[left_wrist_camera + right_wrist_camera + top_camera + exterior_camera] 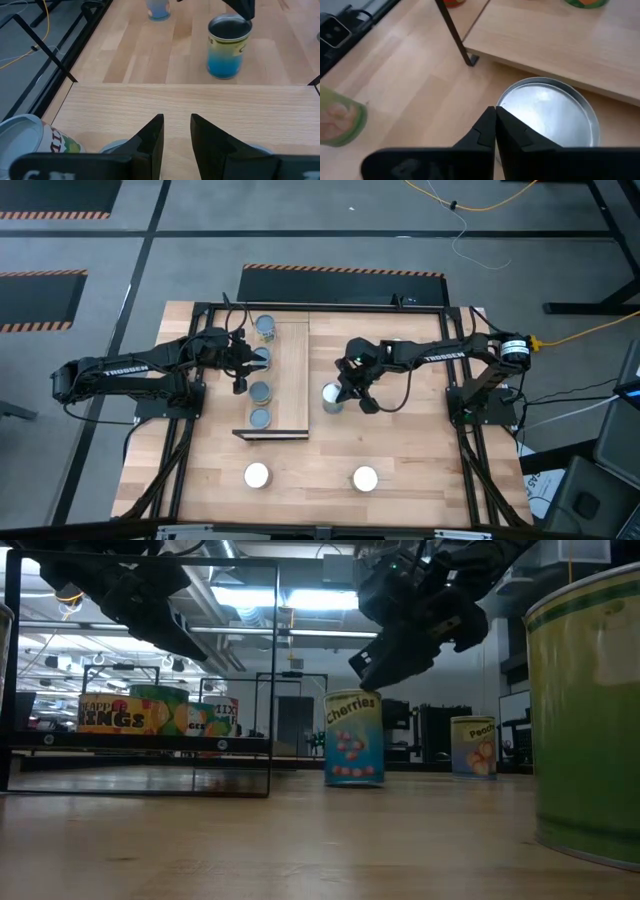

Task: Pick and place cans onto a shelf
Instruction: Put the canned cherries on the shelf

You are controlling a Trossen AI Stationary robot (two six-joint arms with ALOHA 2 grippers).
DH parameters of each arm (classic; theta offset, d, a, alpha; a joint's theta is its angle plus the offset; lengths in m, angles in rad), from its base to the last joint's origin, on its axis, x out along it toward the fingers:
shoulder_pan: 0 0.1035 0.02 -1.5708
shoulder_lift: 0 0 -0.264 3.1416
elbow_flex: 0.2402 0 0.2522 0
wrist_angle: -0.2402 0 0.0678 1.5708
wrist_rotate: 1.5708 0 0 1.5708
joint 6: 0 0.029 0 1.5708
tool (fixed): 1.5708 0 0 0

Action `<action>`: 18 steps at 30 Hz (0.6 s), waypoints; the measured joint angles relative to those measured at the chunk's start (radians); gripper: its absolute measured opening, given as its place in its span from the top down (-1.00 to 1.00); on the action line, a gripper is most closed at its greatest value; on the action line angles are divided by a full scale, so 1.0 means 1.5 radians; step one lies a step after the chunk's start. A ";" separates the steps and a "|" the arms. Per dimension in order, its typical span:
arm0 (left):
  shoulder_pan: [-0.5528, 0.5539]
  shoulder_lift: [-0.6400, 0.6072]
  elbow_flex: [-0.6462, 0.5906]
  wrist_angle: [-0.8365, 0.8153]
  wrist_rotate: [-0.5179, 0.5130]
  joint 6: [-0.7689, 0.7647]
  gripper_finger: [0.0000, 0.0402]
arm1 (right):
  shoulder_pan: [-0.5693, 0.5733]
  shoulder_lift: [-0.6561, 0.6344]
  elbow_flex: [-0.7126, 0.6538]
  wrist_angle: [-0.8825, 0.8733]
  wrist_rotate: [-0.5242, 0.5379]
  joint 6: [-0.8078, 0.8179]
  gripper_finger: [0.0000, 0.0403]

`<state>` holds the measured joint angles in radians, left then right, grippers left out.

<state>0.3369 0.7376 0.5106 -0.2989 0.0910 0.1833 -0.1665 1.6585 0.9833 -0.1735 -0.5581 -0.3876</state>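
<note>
The butcher-block table point(400, 450) fills the middle of the floor, and on it sits the shelf point(290, 375), a long pale plank inside a thin black frame. Four cans stand in a line along the shelf's left half point(260, 390) — from overhead they are only round grey tops, but the low view turns two of them sideways and shows bright fruit labels, one ending in "INGS" point(125, 712), another ending in "IX".

Both dark arms carry "TROSSEN" in white on the forearm. The left gripper point(240, 375) hangs beside the row on the shelf, its fingers point(150, 140) spread a little with bare wood between them, holding nothing.

The right gripper point(348, 392) is poised over a can just off the shelf's right edge point(331, 397); its own wrist camera shows the fingers point(487, 132) pressed together tip to tip above the silver lid, not around it. The low view gives that can a name: "Cherries" point(354, 738), blue with red fruit. Farther back there stands a smaller-looking one reading "Peach" point(473, 746) (the rest of the word curves out of sight).

Two white-topped cans point(257, 475) point(365, 478) wait near the table's front edge, well apart. One of them looms green at the low view's right side point(590, 710), its lettering unreadable.
</note>
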 joint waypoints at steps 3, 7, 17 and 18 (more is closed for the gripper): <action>0.000 0.000 0.000 0.000 0.000 0.000 0.56 | 0.000 0.000 0.000 -0.012 0.016 0.001 0.89; 0.000 0.000 0.000 0.000 0.000 0.000 0.56 | 0.000 0.000 0.000 -0.023 0.017 0.001 0.84; 0.000 0.000 0.000 0.000 0.000 0.000 0.56 | 0.000 0.000 0.000 -0.023 0.035 0.011 0.50; 0.000 0.000 0.000 0.000 0.000 0.000 0.56 | 0.000 0.000 0.000 -0.022 0.035 0.010 0.46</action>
<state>0.3368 0.7376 0.5102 -0.2985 0.0908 0.1831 -0.1665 1.6585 0.9836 -0.2072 -0.5056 -0.3720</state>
